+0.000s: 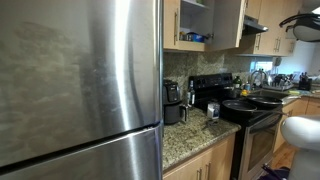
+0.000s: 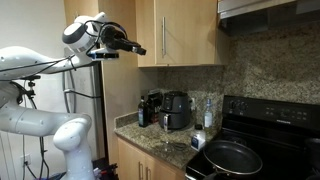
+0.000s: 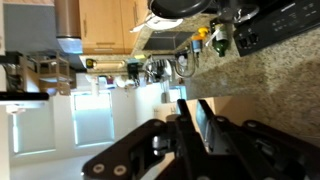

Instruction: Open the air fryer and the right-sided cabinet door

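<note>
The air fryer [image 1: 172, 100] stands on the granite counter, small and black with a silvery panel; it also shows in an exterior view [image 2: 177, 110]. Its drawer is closed. Above it the right-sided cabinet door [image 1: 228, 22] stands swung open, with a shelf and items visible behind it. Its outer face and slim silver handle show in an exterior view [image 2: 190, 32]. My gripper [image 2: 134, 48] is raised at cabinet height, just off the door's handle edge, apart from it. In the wrist view its fingers [image 3: 190, 112] are together with nothing between them.
A large stainless fridge [image 1: 80, 80] fills the near side. A black stove [image 1: 250, 108] with pans [image 2: 230, 155] sits beside the counter [image 2: 170, 148]. A range hood [image 2: 268, 10] hangs over the stove. Small bottles and a dark appliance [image 2: 150, 106] stand near the air fryer.
</note>
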